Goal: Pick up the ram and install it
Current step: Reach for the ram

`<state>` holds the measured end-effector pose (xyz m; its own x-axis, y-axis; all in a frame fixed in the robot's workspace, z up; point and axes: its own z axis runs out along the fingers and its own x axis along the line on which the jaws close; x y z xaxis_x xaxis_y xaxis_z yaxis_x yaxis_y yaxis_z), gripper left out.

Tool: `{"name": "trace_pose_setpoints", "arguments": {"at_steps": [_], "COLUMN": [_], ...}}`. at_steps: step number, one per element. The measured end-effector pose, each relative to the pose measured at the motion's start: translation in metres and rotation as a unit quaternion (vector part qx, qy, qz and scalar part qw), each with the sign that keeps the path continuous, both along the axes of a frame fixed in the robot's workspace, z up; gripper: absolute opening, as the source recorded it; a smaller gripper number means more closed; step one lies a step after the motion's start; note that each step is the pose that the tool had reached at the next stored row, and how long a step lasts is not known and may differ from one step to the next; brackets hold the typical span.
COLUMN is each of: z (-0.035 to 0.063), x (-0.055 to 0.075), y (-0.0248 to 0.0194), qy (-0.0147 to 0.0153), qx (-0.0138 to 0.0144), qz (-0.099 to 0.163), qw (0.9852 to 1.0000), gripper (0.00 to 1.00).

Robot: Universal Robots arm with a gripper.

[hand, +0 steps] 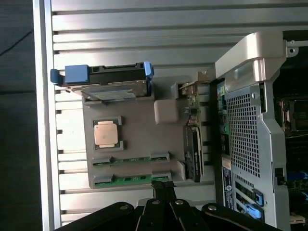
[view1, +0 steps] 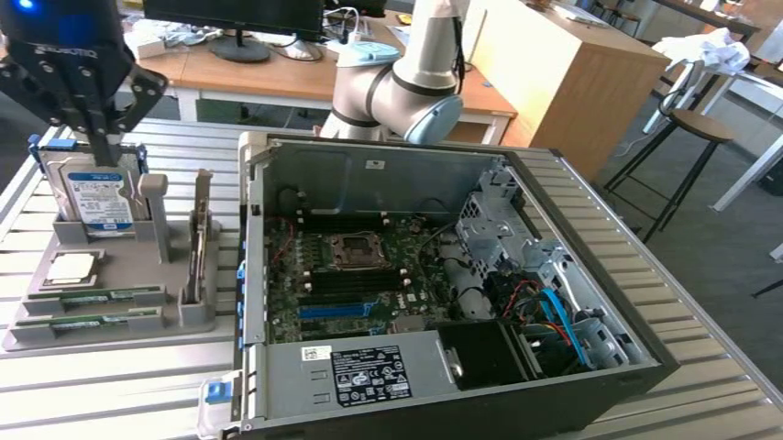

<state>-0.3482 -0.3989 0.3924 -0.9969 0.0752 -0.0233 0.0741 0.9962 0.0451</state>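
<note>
Claw closest to the wrist lens: tips pinched together, nothing held. Lined up at the ram, seated in the outermost slot of the tray. Second stick in the slot just beside it, then CPU, then hard drive. Card on edge between tray and case. Slatted counter under everything.

Exterior view: claw high over the tray, seeming to overlap the hard drive. Ram and second stick at the tray's near edge, well apart from the tips. Case open, to the exterior view's right of the tray, board exposed inside. Arm behind the case.

Risks, as judged:
- Shut tips: no grip possible without spreading first; risk of pressing on the stick if lowered like this.
- Two sticks close together: easy to nudge or take the wrong one.
- Thin stick: tilt or drop likely from a skewed pinch.
- Card and case wall close to any path across.

View differences: wrist gives the line-up of tips over ram, but no height. Exterior gives height and the board inside the case, but misleads on what sits under the claw.
</note>
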Motion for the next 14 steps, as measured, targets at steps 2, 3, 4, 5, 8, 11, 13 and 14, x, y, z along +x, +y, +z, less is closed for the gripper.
{"name": "trace_pose_setpoints", "arguments": {"at_steps": [2,3,4,5,8,11,13,14], "z": [-0.0001,-0.0001,-0.0001,-0.0002,-0.0003,-0.0003,-0.0003,-0.0004], "x": [-0.005,-0.007,-0.009,-0.012,-0.018,-0.023,-0.025,-0.026], "y": [0.0,0.0,0.0,0.0,0.0,0.0,0.0,0.0], "qy": [0.0,0.0,0.0,0.0,0.0,0.0,0.0,0.0], "qx": [0.0,0.0,0.0,0.0,0.0,0.0,0.0,0.0], "qz": [0.0,0.0,0.0,0.0,0.0,0.0,0.0,0.0], "qw": [1.0,1.0,1.0,1.0,1.0,1.0,1.0,1.0], "gripper": [0.1,0.1,0.1,0.1,0.1,0.1,0.1,0.1]}}
